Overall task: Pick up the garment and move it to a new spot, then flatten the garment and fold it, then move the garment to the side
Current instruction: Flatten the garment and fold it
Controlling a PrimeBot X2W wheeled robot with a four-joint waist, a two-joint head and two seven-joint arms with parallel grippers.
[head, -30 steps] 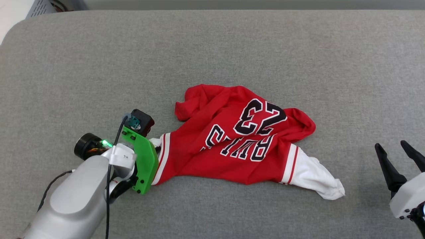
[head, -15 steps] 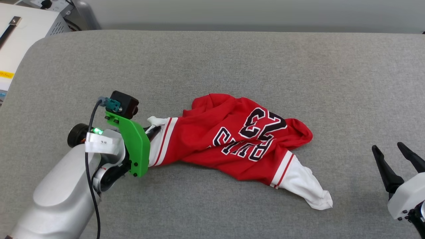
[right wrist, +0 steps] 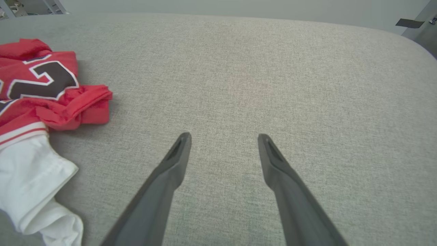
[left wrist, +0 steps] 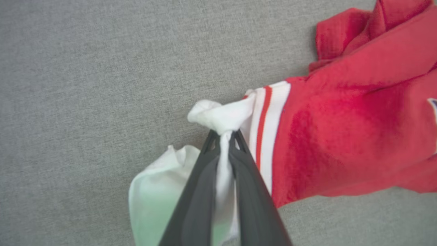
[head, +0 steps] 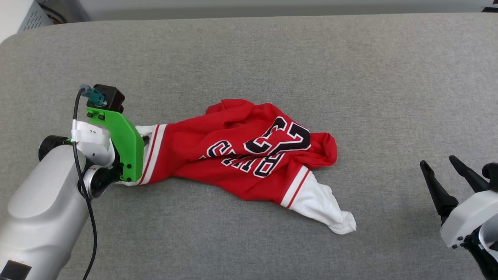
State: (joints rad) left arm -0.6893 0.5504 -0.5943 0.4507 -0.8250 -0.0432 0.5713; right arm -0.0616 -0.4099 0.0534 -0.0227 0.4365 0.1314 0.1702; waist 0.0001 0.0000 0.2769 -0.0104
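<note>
Grey fabric surface (head: 272, 58): bare room all round. Garment (head: 241, 155) crumpled mid-surface, print up, one white sleeve (head: 323, 206) trailing loose.

Left gripper (left wrist: 223, 135): jaws narrow, pinching other sleeve's bunched edge. Thin hold, so lift high and carry slowly, or cloth likely slips.

Right gripper (head: 436, 160): jaws wide, empty, well apart from garment.

Green bracket (head: 124, 144) hides the pinch in head view. Collar and hem lost in folds.

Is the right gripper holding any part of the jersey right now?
No, the right gripper stands open over the bare grey surface, apart from the jersey.
</note>
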